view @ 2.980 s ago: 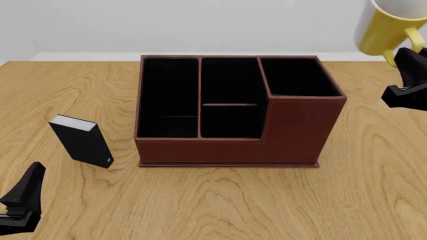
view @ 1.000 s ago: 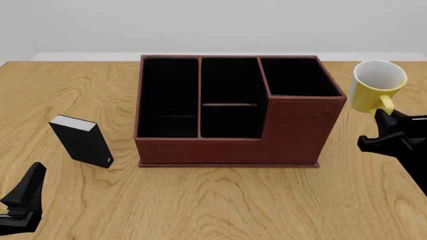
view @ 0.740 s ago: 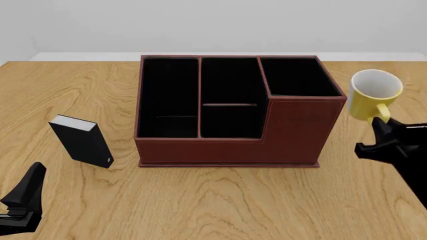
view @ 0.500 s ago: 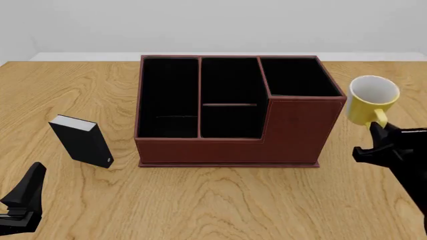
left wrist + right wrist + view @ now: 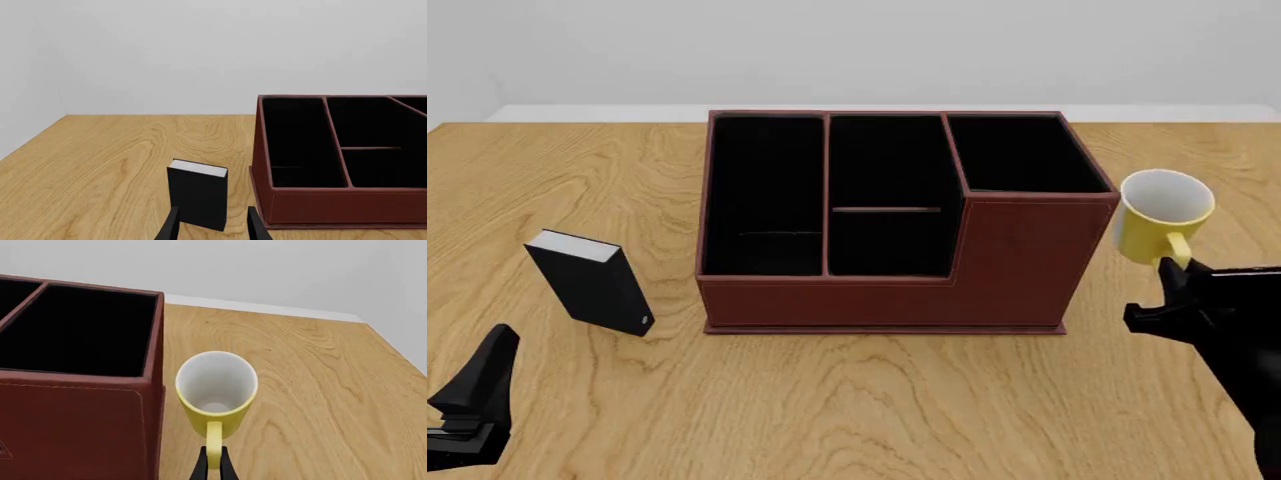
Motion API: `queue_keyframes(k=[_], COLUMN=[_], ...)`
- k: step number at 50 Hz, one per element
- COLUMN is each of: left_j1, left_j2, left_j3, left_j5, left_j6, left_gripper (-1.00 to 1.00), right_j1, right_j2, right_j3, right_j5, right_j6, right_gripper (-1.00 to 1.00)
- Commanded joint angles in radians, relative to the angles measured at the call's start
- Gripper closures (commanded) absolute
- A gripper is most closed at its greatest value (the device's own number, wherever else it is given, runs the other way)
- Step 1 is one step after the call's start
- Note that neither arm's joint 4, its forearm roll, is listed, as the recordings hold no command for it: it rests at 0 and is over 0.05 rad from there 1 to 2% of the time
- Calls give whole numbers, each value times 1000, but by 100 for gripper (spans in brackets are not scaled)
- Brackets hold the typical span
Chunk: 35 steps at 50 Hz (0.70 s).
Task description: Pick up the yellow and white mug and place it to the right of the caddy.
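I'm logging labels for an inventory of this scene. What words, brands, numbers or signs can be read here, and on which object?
None: no view shows any readable text.
The caddy: plain reddish-brown walls, black inside, no label.
The yellow and white mug, held by its handle in the right gripper: no print visible.
The small black block: plain black faces, white top edge, no lettering.

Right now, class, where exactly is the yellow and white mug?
In the front view, the yellow and white mug is at the right, just beside the caddy's taller right end, held by its handle in the right gripper.
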<state>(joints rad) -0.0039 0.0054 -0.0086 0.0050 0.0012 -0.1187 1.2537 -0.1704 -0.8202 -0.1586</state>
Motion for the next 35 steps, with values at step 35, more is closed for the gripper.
queue_keyframes(k=[35], left_j1=[0], left_j2=[0], left_j3=[0], left_j5=[0], left_j6=[0], left_gripper=[-100], right_j1=[-19], right_j2=[270], right_j3=[22], right_j5=[-245], right_j6=[-15], right_gripper=[100])
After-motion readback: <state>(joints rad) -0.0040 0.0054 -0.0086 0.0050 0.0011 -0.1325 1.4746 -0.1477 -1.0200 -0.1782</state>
